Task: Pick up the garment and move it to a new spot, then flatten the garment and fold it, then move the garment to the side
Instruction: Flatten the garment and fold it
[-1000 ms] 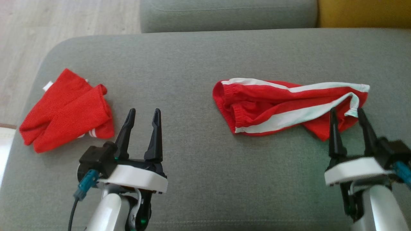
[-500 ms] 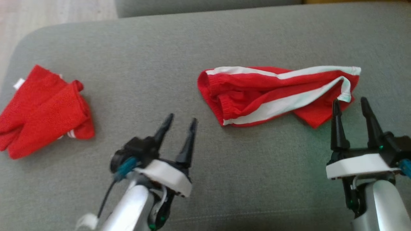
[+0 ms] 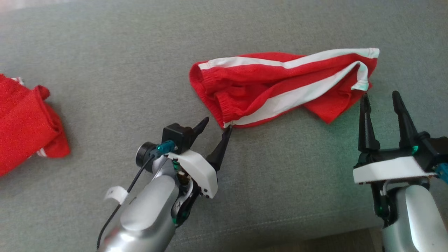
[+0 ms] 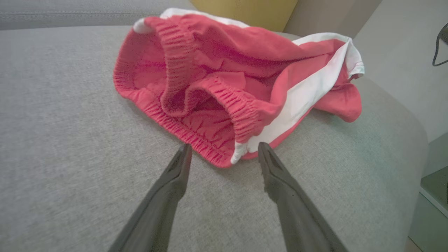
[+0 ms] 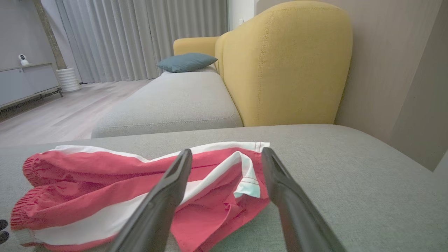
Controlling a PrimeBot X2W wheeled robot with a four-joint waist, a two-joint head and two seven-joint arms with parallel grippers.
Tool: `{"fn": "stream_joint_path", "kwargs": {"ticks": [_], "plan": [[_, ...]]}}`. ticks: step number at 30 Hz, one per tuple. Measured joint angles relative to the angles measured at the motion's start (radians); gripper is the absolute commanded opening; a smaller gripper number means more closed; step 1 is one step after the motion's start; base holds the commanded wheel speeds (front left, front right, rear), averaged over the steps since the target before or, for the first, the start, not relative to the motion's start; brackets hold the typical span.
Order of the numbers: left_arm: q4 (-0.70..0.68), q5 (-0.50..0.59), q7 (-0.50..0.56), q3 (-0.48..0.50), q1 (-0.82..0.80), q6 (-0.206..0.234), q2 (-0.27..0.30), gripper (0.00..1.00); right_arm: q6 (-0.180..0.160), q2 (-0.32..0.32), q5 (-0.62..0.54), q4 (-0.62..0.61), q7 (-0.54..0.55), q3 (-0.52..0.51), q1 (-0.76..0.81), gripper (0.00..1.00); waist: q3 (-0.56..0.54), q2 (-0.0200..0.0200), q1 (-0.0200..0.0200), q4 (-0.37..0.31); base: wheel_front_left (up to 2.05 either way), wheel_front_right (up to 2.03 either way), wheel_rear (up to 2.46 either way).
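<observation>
1. Plainly, the grey seat cushion [image 3: 140, 70] is soft, so fingers pressed down hard could dig into the upholstery instead of sliding under cloth.
2. The red, white-striped shorts [image 3: 280, 84] lie crumpled on the cushion's right part with their layers overlapping. A pinch may catch one layer only, and the garment would then lift twisted.
3. Another red garment [image 3: 24, 119] lies well apart at the left, and a carelessly chosen new spot could crowd it.
4. The left gripper [image 3: 217, 125], jaws spread and empty, has its tips at the waistband corner. Closing short would miss it.
5. The right gripper [image 3: 379, 95], equally wide and empty, sits near the leg hem and may close on air.
</observation>
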Motion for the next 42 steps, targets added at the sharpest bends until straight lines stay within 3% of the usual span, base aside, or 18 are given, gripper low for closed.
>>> {"fn": "stream_joint_path", "kwargs": {"ticks": [13, 14, 15, 26, 33, 39, 42], "plan": [[0.112, -0.07, -0.053, -0.076, -0.085, -0.006, 0.0, 0.98, 0.0, 0.0, 0.001, 0.002, -0.009, -0.009, -0.016, 1.0, 0.037, 0.0, 0.0, -0.033, 0.0, 0.0, 0.0], [0.113, -0.077, -0.055, -0.084, -0.087, -0.006, 0.0, 0.4, 0.0, 0.0, 0.001, 0.004, -0.009, -0.012, -0.016, 1.0, 0.037, 0.0, 0.0, -0.032, 0.0, 0.0, 0.0], [0.113, -0.077, -0.059, -0.091, -0.089, -0.009, 0.0, 0.0, 0.0, 0.0, 0.001, 0.006, -0.01, -0.014, -0.016, 1.0, 0.036, 0.0, 0.0, -0.03, 0.0, 0.0, 0.0], [0.063, -0.097, -0.071, -0.066, -0.1, 0.006, -0.001, 0.0, 0.0, 0.0, -0.017, 0.042, 0.002, -0.036, -0.017, 1.0, 0.015, 0.0, 0.0, 0.02, 0.0, 0.0, 0.0], [-0.028, -0.071, -0.072, 0.009, -0.069, 0.015, 0.0, 0.0, 0.0, 0.0, -0.121, 0.066, 0.028, -0.04, -0.016, 1.0, -0.011, 0.0, 0.0, 0.049, 0.0, 0.0, 0.0], [-0.049, -0.045, -0.072, 0.034, -0.013, 0.013, 0.001, 0.0, 0.0, 0.0, -0.286, 0.097, 0.078, -0.043, -0.014, 1.0, -0.028, 0.0, 0.0, 0.061, 0.0, 0.0, 0.0], [-0.058, -0.038, -0.072, 0.047, -0.013, 0.013, 0.001, 0.0, 0.0, 0.0, -0.263, 0.1, 0.09, -0.042, -0.008, 1.0, -0.03, 0.0, 0.0, 0.06, 0.0, 0.0, 0.0]]}}
